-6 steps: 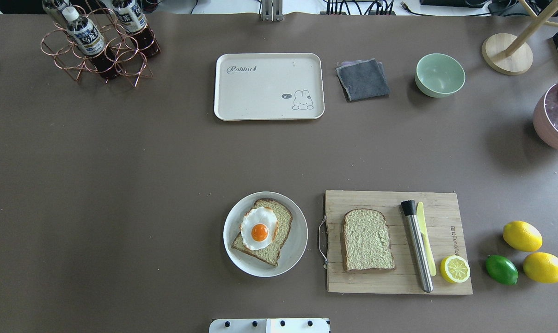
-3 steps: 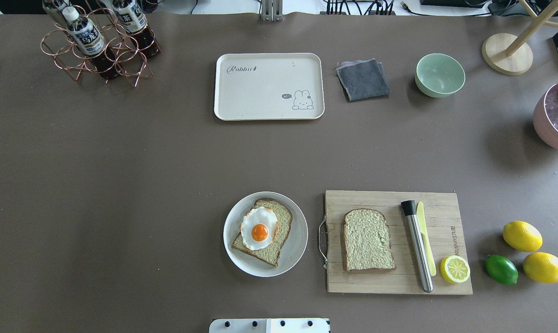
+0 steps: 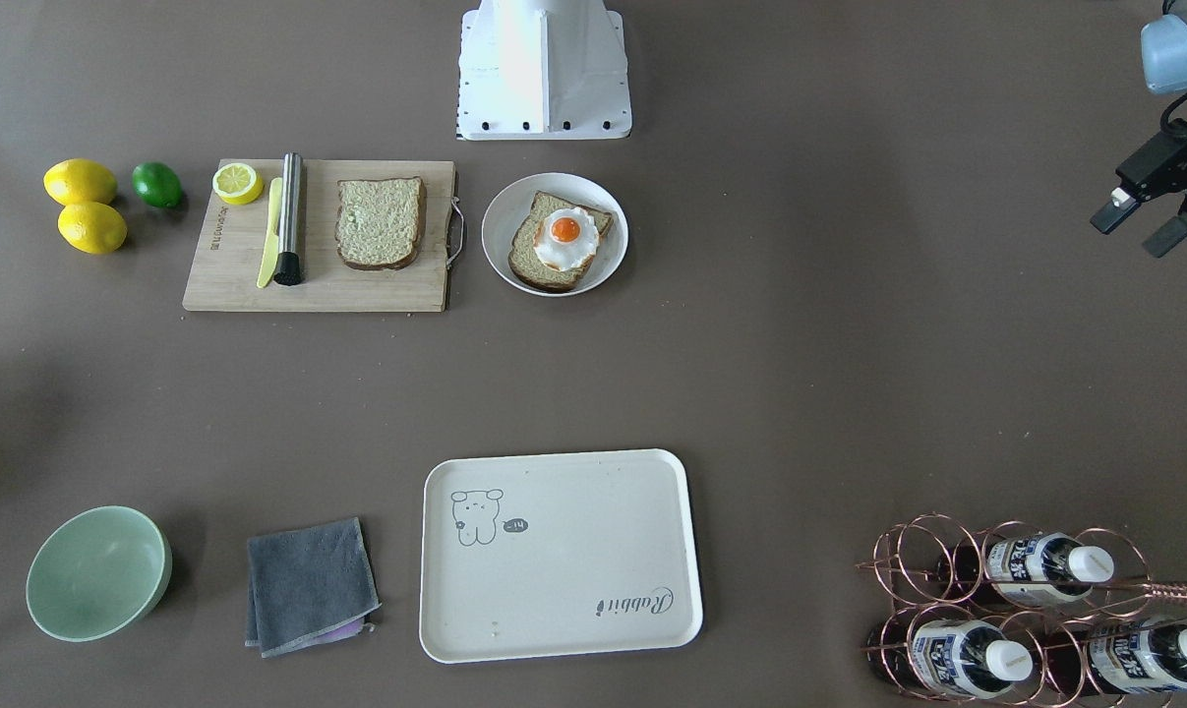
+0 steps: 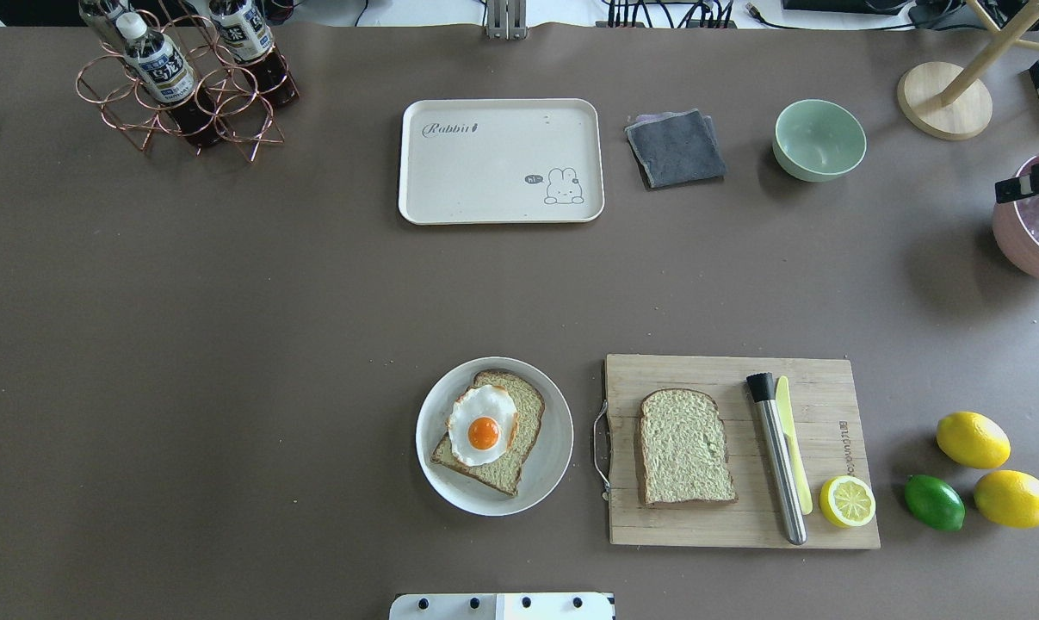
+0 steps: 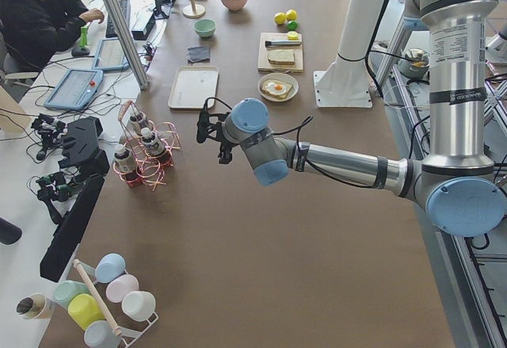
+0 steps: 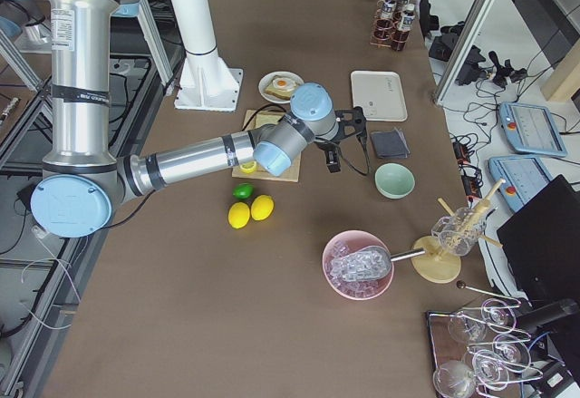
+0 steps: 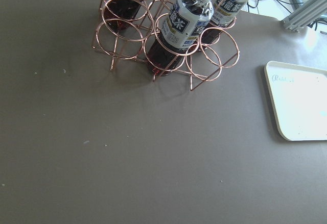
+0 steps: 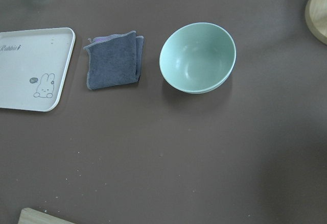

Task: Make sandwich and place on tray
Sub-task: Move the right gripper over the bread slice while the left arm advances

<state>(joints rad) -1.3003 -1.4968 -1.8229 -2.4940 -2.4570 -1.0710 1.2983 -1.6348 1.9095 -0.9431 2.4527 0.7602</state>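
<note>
Two sandwich parts lie nearest the robot base (image 4: 502, 606): the plated bread slice (image 4: 529, 412) under the fried egg (image 4: 483, 424) on the round white plate (image 4: 555, 469), the bare bread slice (image 4: 685, 448) on the wooden cutting board (image 4: 829, 379). Beyond, well apart, lies the cream tray (image 4: 493, 164). The left gripper (image 3: 1139, 229) gapes, empty; the right gripper (image 4: 1032, 187) is open too.

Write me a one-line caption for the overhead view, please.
Before assembly: egg on bread on the plate, second slice on the board, tray across the table.
</note>
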